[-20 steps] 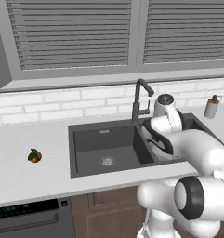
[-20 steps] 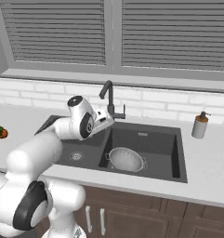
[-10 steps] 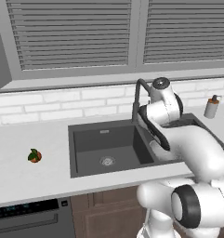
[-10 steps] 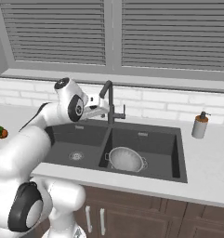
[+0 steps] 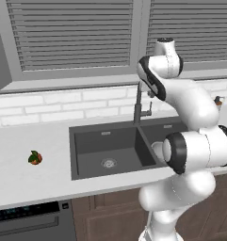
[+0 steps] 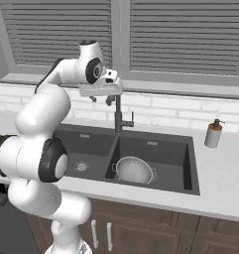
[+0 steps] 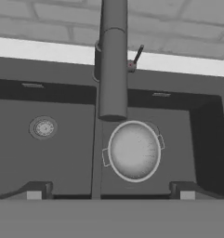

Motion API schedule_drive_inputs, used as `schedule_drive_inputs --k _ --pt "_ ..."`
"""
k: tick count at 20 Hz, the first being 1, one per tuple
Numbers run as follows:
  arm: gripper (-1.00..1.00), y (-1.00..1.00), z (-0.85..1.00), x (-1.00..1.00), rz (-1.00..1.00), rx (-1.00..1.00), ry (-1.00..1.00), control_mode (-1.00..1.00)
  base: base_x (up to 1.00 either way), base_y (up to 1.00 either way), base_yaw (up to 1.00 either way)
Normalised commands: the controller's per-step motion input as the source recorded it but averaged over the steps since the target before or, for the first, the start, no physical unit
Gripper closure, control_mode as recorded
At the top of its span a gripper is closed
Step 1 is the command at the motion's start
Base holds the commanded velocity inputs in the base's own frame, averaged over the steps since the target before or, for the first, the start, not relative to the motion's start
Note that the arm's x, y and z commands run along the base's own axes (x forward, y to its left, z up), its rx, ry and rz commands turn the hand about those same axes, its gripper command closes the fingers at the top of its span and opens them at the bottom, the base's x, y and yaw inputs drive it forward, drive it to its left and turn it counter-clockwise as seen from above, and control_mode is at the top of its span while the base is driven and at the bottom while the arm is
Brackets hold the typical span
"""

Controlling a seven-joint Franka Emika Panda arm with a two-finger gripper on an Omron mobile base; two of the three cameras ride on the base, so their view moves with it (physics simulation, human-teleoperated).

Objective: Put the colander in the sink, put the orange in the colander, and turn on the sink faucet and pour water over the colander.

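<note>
The colander (image 6: 135,169) is seated in the right basin of the sink (image 6: 179,149), under the faucet (image 6: 118,115), ready for rinsing. The gripper (image 6: 101,100) is held above it, jaws apart, nothing carried. The orange (image 5: 35,158) is left on the counter (image 5: 20,179), well apart, so fetching it is judged next.

3 cams, all on the sink area.

Left base view: behind the arm on its left, facing forward and down, mid-range; sink (image 5: 110,150) centre, counter (image 5: 20,174) stretching left, window blinds (image 5: 72,35) up top. Right base view: same setup from the arm's right; sink (image 6: 131,156) centre, soap dispenser (image 6: 213,134) on the right, cabinet doors (image 6: 141,233) below. Both share the sink, sink faucet (image 5: 137,106) and brick backsplash (image 6: 165,111), seen from opposite sides. Hand view: close, high over the sink, looking steeply down past the sink faucet spout (image 7: 112,65) into both basins, colander (image 7: 134,150) in the right one.
</note>
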Motion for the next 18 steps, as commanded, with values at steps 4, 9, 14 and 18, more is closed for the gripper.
schedule_drive_inputs --k 4,9,14,18 --pt "-1.0 0.0 -0.13 0.21 0.0 -0.03 0.0 -1.0 0.0 0.0 0.0" --pt "-1.0 0.0 -0.23 0.59 0.0 -0.09 0.0 -1.0 0.0 0.0 0.0" --pt "-1.0 0.0 -0.47 0.23 0.0 -0.04 -0.01 -1.0 0.0 0.0 0.0" --pt "-1.0 0.0 -0.21 0.13 0.0 -0.01 -0.03 -1.0 0.0 0.0 0.0"
